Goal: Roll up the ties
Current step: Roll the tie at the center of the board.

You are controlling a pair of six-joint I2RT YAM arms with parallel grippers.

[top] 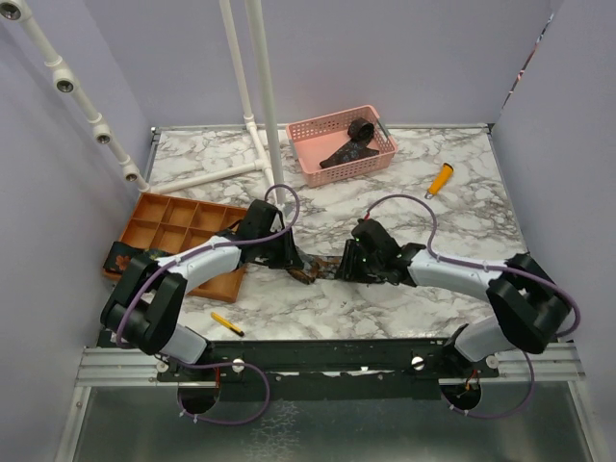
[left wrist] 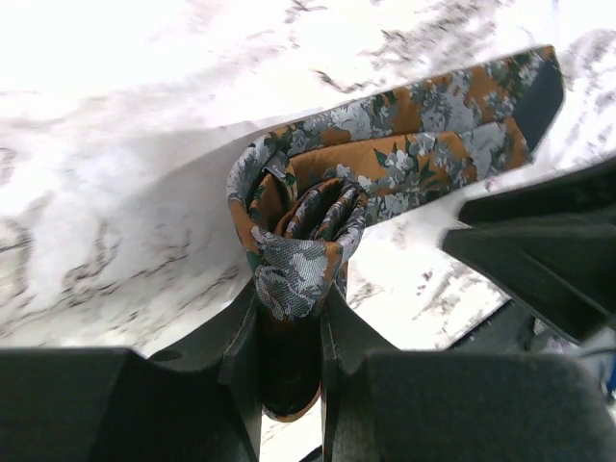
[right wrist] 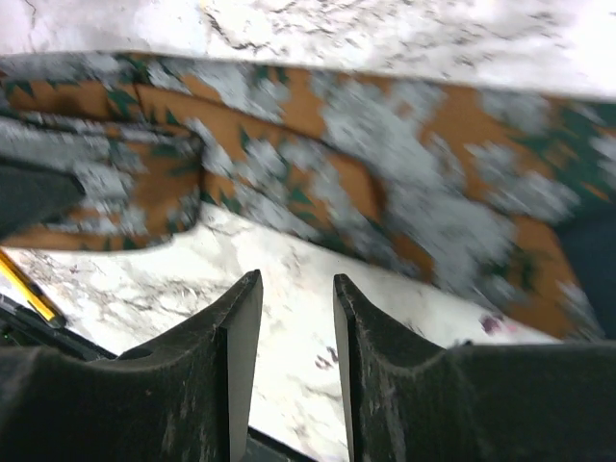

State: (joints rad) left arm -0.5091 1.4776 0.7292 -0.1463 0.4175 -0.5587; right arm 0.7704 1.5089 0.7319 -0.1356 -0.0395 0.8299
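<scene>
Marble tabletop [top: 462,221], centre: floral tie [left wrist: 414,135], only its first turns coiled and pinched by the left gripper [left wrist: 289,308], the rest flat. Right gripper [right wrist: 296,289] hovers above the strip, jaws apart, empty; another tie [top: 361,130] lies in the pink basket [top: 332,173].

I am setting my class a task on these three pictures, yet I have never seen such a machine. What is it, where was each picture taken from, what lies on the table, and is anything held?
These are two robot arms bolted at the near edge of a marble table, each ending in a two-finger gripper. The wide picture looks down from above and behind them; the other two come from a camera on each wrist. On it lie a floral tie, a pink basket with dark ties inside, an orange compartment tray, an orange-handled tool and a small yellow tool. The left gripper pinches the floral tie's rolled end; the right gripper stands open above the table, holding nothing.
</scene>
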